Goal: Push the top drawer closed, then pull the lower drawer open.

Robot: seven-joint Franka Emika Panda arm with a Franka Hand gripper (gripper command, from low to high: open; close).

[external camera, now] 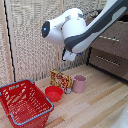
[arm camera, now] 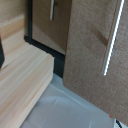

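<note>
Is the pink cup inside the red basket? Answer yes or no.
No, in the exterior view the pink cup stands on the wooden table top beside the red bowl, apart from the red basket.

The arm [external camera: 82, 27] hangs over a red basket [external camera: 25, 102], red bowl [external camera: 53, 93] and pink cup [external camera: 79, 83].

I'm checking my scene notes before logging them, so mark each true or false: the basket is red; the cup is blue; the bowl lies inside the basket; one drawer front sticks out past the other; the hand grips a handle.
1. The basket is red. True.
2. The cup is blue. False: it is pink.
3. The bowl lies inside the basket. False: it sits on the table top beside it.
4. One drawer front sticks out past the other drawer front. True.
5. The hand grips a handle. False: the wrist view shows both bar handles free.
</note>
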